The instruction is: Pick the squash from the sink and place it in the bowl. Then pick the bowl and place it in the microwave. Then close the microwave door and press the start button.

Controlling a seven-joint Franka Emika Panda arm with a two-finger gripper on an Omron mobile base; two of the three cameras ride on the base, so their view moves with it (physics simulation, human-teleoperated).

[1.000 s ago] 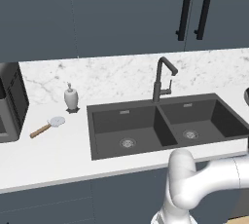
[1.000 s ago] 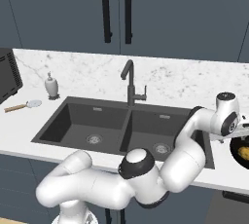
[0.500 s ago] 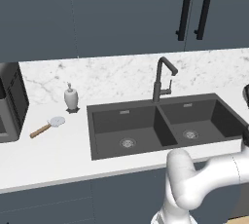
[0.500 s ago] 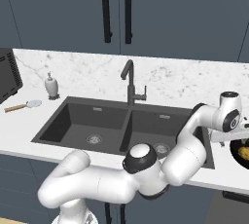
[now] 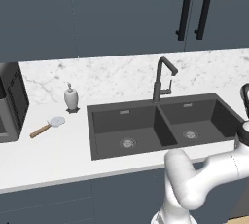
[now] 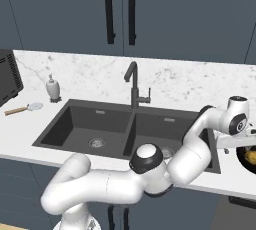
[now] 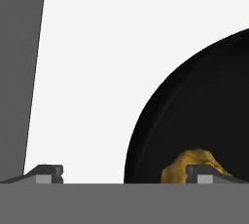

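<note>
Now the squash [image 7: 194,165] is sitting inside the black bowl [image 7: 204,101], low toward 6 o'clock of the hand view, its lumpy yellow surface resting on the glossy floor of the bowl. The gripper [image 7: 127,174] is standing released, its two dark fingertips [image 7: 48,173] spread wide and clasping nothing: one tip is showing over the white counter [image 7: 97,62] at about 7 o'clock, the other is lying in front of the squash at about 5 o'clock. Whether that tip is touching the squash, I cannot tell.

From the right base camera, the bowl [image 6: 247,160] is sitting at 3 o'clock on the counter [image 6: 20,124], just beside the sink [image 6: 90,124], with the squash [image 6: 251,153] showing as a small yellow patch inside it. The white arm [image 6: 200,144] is reaching across the right basin toward that bowl.

Both basins of the sink [image 5: 146,130] are lying dark, with the faucet [image 5: 163,79] standing behind the divider. Off at 9 o'clock, a soap bottle [image 5: 71,97] and a small wooden-handled pizza cutter [image 5: 47,126] are resting on the counter [image 5: 53,150].
</note>
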